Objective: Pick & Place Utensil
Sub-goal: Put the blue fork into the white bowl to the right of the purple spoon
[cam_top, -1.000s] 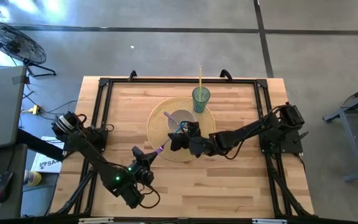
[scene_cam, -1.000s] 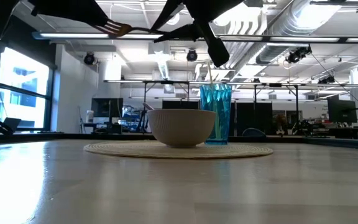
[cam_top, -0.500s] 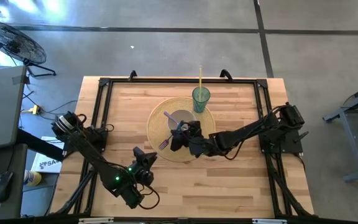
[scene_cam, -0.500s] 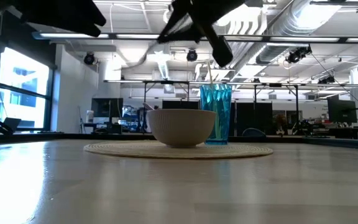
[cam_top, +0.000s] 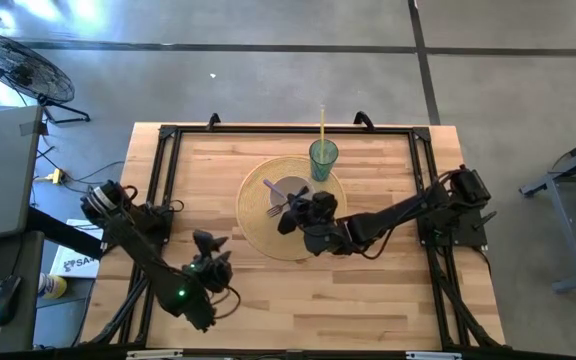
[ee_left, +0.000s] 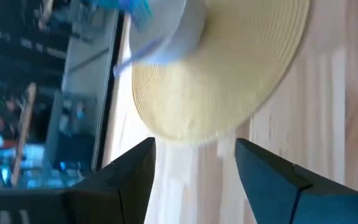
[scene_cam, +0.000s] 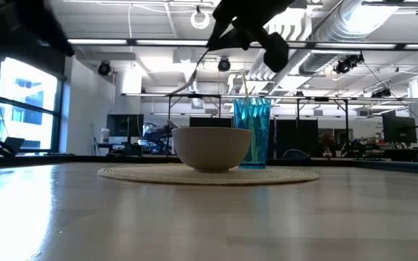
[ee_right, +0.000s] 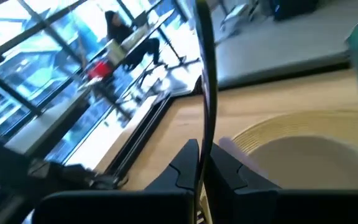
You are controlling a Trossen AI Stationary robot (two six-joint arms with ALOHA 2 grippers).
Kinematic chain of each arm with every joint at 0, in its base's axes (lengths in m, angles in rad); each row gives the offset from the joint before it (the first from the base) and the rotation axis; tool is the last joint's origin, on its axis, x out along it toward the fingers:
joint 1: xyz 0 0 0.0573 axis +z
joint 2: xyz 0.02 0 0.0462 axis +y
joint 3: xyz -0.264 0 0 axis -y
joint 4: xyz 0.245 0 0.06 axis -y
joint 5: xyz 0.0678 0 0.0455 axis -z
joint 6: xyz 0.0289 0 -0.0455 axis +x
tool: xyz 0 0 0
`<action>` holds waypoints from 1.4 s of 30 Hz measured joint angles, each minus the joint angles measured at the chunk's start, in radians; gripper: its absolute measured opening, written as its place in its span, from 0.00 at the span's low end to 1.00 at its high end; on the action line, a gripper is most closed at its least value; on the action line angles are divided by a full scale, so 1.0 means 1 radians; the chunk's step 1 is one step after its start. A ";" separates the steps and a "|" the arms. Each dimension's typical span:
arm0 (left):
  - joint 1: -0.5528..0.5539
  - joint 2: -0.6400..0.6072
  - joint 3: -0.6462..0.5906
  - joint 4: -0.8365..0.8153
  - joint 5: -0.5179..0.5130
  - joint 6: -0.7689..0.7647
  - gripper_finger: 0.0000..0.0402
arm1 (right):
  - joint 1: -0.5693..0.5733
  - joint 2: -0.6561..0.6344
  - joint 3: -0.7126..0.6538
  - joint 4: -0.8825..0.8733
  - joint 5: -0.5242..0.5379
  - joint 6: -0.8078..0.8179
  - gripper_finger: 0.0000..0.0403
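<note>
Fork [cam_top: 277, 210], metallic, is pinched between the right fingers [ee_right: 185, 168] at the centre of the high view, its tines reaching left over the bowl [cam_top: 288, 195]. In the low view the fork [scene_cam: 187, 82] hangs tilted in the air above the bowl's [scene_cam: 211, 148] rim, held from the upper middle of the frame by the right gripper [scene_cam: 231, 32]. The bowl sits on a round woven placemat [cam_top: 258, 230], with a teal cup [cam_top: 323, 157] holding a yellow straw [cam_top: 322, 122] just beyond it toward the top of the frame. The right gripper [cam_top: 293, 214] comes in from the right side of the desk [cam_top: 388, 290]. At lower left of the high view the left gripper [cam_top: 204, 243] hovers off the placemat's edge, its fingers [ee_left: 129, 168] spread apart and holding nothing.
</note>
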 joint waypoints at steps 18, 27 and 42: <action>-0.061 0.000 -0.176 0.067 0.158 -0.309 0.54 | -0.097 0.006 0.001 -0.264 -0.043 0.049 0.01; -0.060 0.000 -0.176 0.082 0.149 -0.309 0.54 | -0.113 0.009 0.001 -0.332 -0.063 0.185 0.01; -0.060 0.000 -0.176 0.108 0.182 -0.312 0.54 | -0.138 0.009 0.001 -0.411 -0.102 0.292 0.01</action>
